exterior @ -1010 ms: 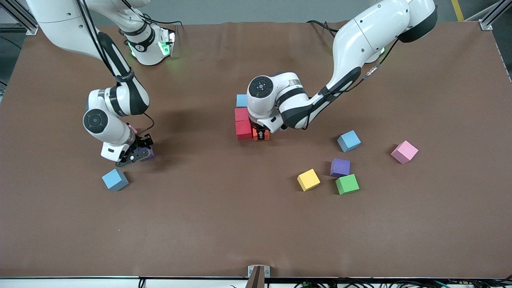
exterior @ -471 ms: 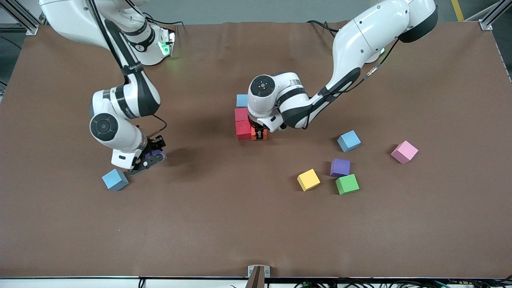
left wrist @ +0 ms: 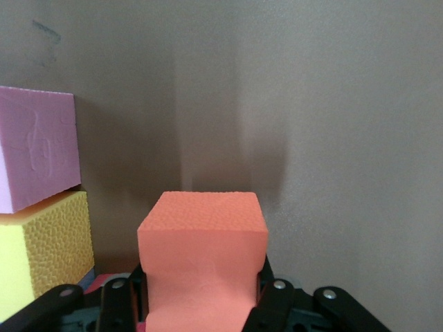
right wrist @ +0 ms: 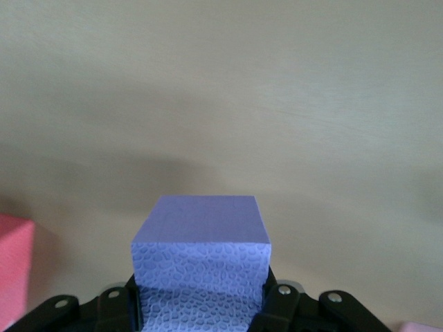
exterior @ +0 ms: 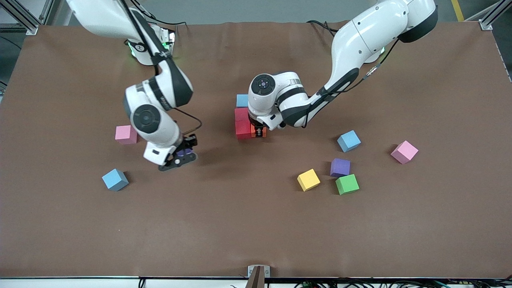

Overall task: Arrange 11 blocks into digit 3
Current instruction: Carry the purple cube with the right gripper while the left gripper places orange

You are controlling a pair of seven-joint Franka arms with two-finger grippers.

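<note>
My left gripper [exterior: 260,132] is shut on an orange block [left wrist: 203,263], low at the table against the nearer of two red blocks [exterior: 242,129]. The other red block [exterior: 241,115] and a blue block [exterior: 241,100] continue that column toward the robots. In the left wrist view a mauve block [left wrist: 34,152] and a yellow block [left wrist: 41,256] stand close by; the arm hides them in the front view. My right gripper [exterior: 181,155] is shut on a purple block [right wrist: 201,270], up over bare table between a pink block [exterior: 126,134] and the column.
Loose blocks lie toward the left arm's end: blue [exterior: 349,141], pink [exterior: 404,152], purple [exterior: 340,167], green [exterior: 347,184], yellow [exterior: 308,179]. Another blue block [exterior: 115,179] sits toward the right arm's end, nearer the camera than the pink one.
The right arm has carried the purple block toward the table's middle, uncovering the pink block. The left gripper has nudged the orange block closer against the red one.
</note>
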